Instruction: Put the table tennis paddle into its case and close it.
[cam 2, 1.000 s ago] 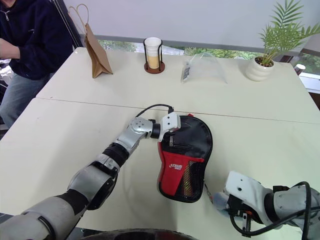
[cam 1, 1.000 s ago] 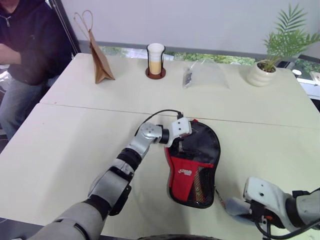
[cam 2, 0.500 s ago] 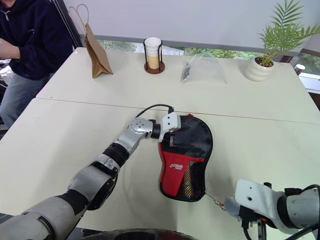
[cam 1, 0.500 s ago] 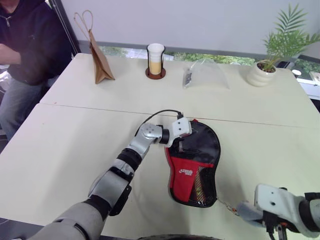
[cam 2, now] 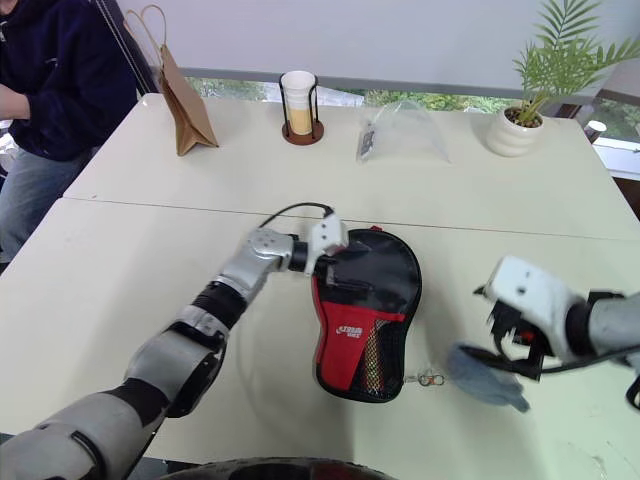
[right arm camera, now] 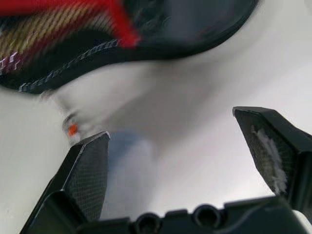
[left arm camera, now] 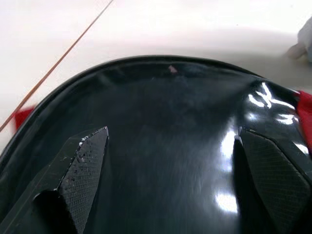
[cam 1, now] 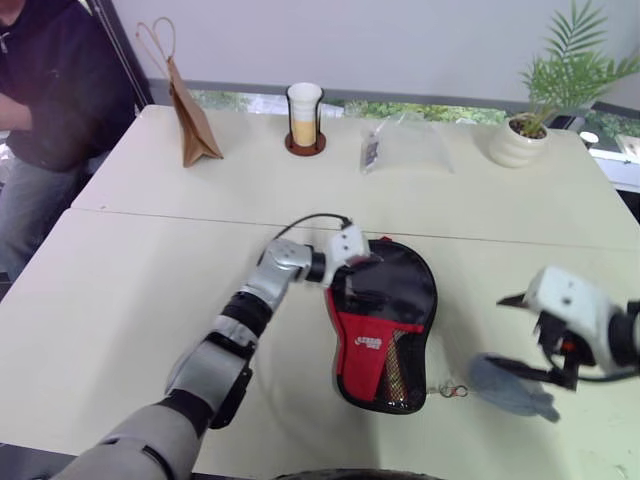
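Two grippers flank the paddle-shaped black fabric zip case with its red panel, white logo and mesh pocket (cam 1: 385, 335), which lies flat on the cream table (cam 1: 150, 260) at centre frame. The left gripper (left arm camera: 170, 161) (fingers spread wide) hovers over the case's glossy black round end, its arm reaching in from the lower left. The right gripper (right arm camera: 183, 146), at the right of the frame, is also spread and empty, hanging above the table just beside the case's narrow end.

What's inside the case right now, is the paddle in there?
The case lies flat on the table. Wood colour shows through its mesh pocket, likely the paddle's handle. The black cover hides the rest, so the paddle's face and how fully it sits cannot be seen.
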You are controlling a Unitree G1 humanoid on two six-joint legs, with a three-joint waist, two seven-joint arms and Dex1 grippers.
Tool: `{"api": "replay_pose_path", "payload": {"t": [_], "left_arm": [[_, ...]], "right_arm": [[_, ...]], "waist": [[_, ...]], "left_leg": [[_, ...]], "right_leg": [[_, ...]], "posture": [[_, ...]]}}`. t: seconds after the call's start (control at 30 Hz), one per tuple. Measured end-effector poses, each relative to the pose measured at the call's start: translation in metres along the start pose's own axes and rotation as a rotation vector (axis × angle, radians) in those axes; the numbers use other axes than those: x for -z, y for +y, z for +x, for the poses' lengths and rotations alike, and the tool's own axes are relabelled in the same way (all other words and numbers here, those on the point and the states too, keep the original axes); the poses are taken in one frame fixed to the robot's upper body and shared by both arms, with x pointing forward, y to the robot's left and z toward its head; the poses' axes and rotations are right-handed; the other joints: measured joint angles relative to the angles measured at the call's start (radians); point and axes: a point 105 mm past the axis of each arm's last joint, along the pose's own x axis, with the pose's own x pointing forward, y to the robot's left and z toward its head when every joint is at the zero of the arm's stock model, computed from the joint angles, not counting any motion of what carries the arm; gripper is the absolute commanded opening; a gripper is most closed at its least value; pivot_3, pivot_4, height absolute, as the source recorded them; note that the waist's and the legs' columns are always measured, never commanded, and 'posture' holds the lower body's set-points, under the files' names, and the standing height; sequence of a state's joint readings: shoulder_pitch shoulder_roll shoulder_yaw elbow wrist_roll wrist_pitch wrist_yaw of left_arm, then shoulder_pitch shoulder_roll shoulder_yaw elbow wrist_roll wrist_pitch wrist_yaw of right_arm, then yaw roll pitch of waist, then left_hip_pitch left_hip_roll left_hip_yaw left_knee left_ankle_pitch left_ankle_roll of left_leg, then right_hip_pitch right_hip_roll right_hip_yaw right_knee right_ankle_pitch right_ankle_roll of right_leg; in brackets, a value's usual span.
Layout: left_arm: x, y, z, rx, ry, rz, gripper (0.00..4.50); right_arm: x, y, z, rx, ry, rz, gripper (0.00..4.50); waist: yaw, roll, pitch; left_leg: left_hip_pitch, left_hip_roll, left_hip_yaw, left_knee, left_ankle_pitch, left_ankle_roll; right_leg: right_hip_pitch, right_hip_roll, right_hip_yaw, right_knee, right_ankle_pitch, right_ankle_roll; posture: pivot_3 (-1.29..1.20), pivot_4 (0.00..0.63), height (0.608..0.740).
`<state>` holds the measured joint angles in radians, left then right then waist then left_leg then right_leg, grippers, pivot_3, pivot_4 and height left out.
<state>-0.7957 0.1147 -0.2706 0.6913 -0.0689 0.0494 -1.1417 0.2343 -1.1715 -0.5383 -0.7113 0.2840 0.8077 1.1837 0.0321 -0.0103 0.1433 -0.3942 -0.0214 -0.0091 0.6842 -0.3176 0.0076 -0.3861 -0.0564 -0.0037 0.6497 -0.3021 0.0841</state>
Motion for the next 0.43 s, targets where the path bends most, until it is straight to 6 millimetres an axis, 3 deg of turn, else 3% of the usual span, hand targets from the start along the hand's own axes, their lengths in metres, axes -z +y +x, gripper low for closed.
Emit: {"api": "replay_pose_path", "payload": {"t": [0.27, 0.33, 0.43], "left_arm": [[-0.072, 0.01, -0.091, -0.067, -0.11, 0.051, 4.5], [-0.078, 0.003, -0.115, -0.074, -0.103, 0.056, 4.5], [-0.072, -0.009, -0.134, -0.063, -0.074, 0.02, 4.5]], "right_arm": [[-0.038, -0.036, -0.03, 0.06, -0.155, -0.017, 4.45], [-0.04, -0.038, -0.031, 0.058, -0.166, -0.017, 4.45], [-0.041, -0.039, -0.032, 0.058, -0.174, -0.016, 4.45]], "waist": [[0.003, 0.004, 0.004], [0.002, 0.005, 0.004], [0.004, 0.005, 0.005]], "left_leg": [[-0.005, 0.0, 0.0, 0.0, 0.003, -0.005], [-0.005, 0.0, 0.0, 0.0, 0.003, -0.005], [-0.005, 0.0, 0.0, 0.0, 0.003, -0.005]], "right_leg": [[-0.006, 0.0, 0.0, 0.001, 0.0, 0.0], [-0.005, 0.0, 0.0, 0.001, 0.0, 0.0], [-0.005, 0.0, 0.0, 0.001, 0.0, 0.0]], "posture": [[0.0, 0.15, 0.74], [0.0, 0.15, 0.74], [0.0, 0.15, 0.74]]}}
